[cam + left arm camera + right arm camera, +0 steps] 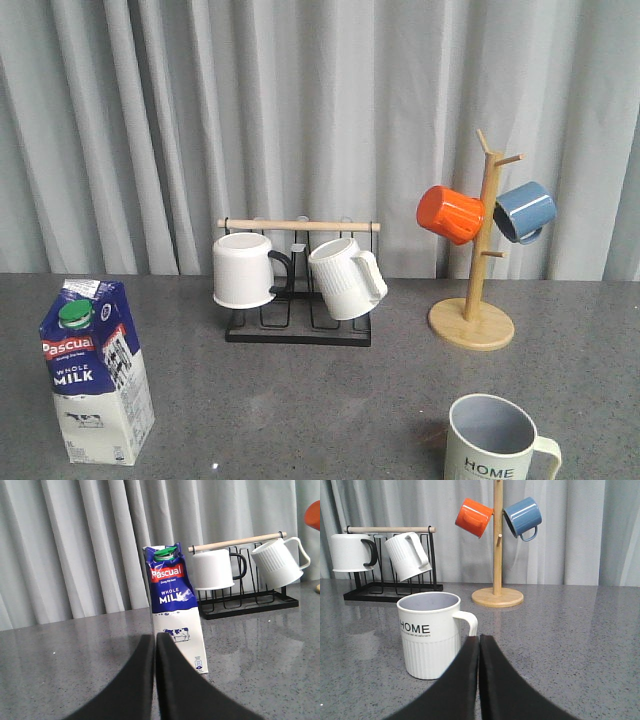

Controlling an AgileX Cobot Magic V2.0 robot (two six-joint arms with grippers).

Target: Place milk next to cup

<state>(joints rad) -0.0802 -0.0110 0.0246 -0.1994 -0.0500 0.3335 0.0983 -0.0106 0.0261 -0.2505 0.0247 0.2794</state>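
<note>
The milk (95, 370), a blue and white carton with a green cap, stands upright at the front left of the grey table. In the left wrist view the milk (174, 605) is just beyond my left gripper (155, 637), whose black fingers are pressed together with nothing between them. The cream cup (495, 440) lettered "HOME" stands at the front right, handle to the right. My right gripper (479, 639) is shut and empty, its tips close before the cup (430, 632) and its handle. Neither gripper shows in the front view.
A black wire rack (298, 325) with a wooden bar holds a plain white mug (245, 270) and a ribbed white mug (345, 278) at the back middle. A wooden mug tree (472, 322) at the back right carries an orange mug (450, 213) and a blue mug (524, 211). Grey curtains hang behind.
</note>
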